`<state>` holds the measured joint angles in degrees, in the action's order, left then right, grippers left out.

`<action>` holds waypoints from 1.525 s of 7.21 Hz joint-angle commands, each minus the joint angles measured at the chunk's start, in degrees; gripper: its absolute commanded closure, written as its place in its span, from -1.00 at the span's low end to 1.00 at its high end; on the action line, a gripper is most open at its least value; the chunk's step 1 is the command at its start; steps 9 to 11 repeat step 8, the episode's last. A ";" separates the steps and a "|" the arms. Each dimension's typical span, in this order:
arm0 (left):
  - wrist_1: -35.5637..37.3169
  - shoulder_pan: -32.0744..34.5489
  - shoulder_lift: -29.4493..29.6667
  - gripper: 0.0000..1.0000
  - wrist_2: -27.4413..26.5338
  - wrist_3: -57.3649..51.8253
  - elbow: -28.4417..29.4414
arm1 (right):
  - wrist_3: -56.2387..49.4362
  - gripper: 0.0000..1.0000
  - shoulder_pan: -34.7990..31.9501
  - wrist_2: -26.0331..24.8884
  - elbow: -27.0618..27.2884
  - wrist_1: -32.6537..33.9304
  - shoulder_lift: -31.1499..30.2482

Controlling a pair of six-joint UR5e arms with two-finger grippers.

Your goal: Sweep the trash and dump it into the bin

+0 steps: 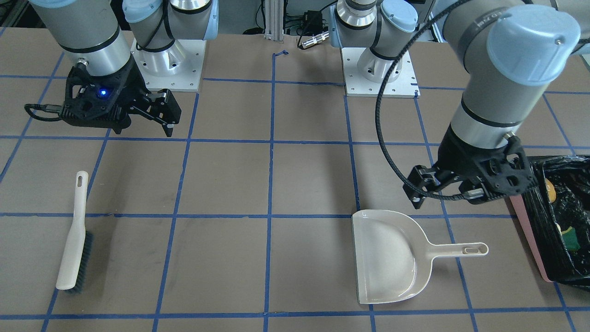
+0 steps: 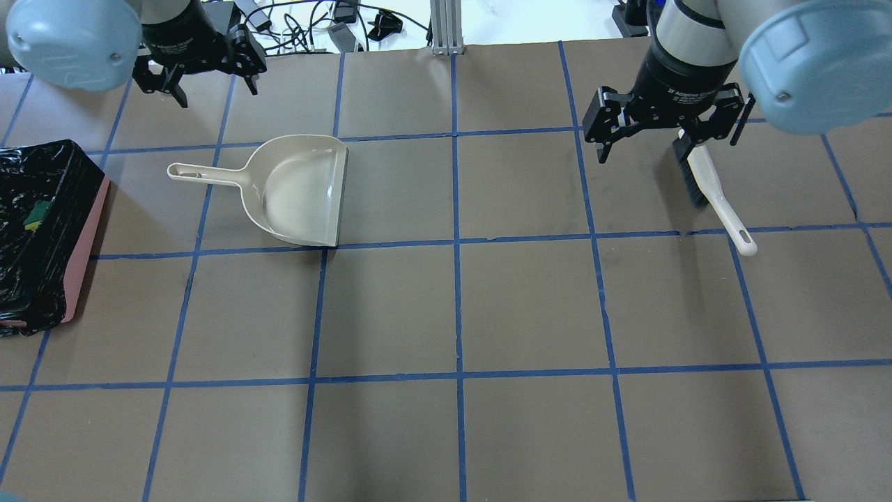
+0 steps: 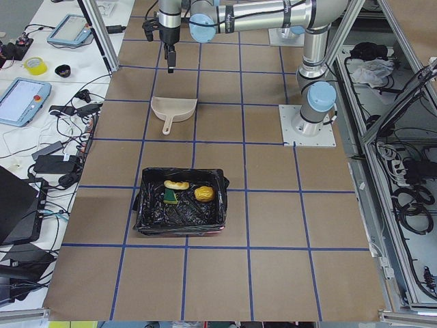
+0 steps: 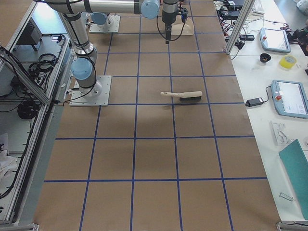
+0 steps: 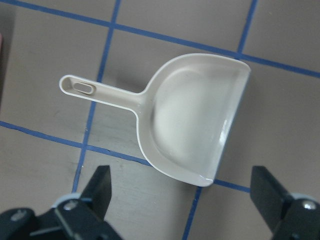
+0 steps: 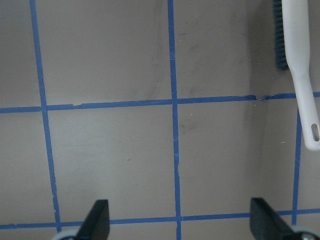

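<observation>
All the trash lies in the bin, a pink box lined with a black bag: a tan curved piece, a golden-brown blob and a yellow-green wedge. The beige dustpan rests empty on the table to the right of the bin. My left gripper hovers open above the table just beyond the dustpan's handle, and its wrist view looks down on the dustpan. A white brush lies flat on the table. My right gripper hangs open and empty beside it.
Blue tape lines grid the brown table. The two arm bases stand on white plates at the robot's edge. In the side views, tablets, cables and tape rolls lie on benches off the table's far side.
</observation>
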<state>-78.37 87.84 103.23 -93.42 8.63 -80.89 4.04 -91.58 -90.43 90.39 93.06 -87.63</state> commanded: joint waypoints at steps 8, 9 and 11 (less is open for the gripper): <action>-8.64 4.18 -7.96 -1.00 -0.36 -10.13 -7.43 | -0.09 -1.00 0.00 0.08 0.14 -0.08 -0.09; -8.64 4.18 -7.96 -1.00 -0.36 -10.13 -7.43 | -0.09 -1.00 0.00 0.08 0.14 -0.08 -0.09; -8.64 4.18 -7.96 -1.00 -0.36 -10.13 -7.43 | -0.09 -1.00 0.00 0.08 0.14 -0.08 -0.09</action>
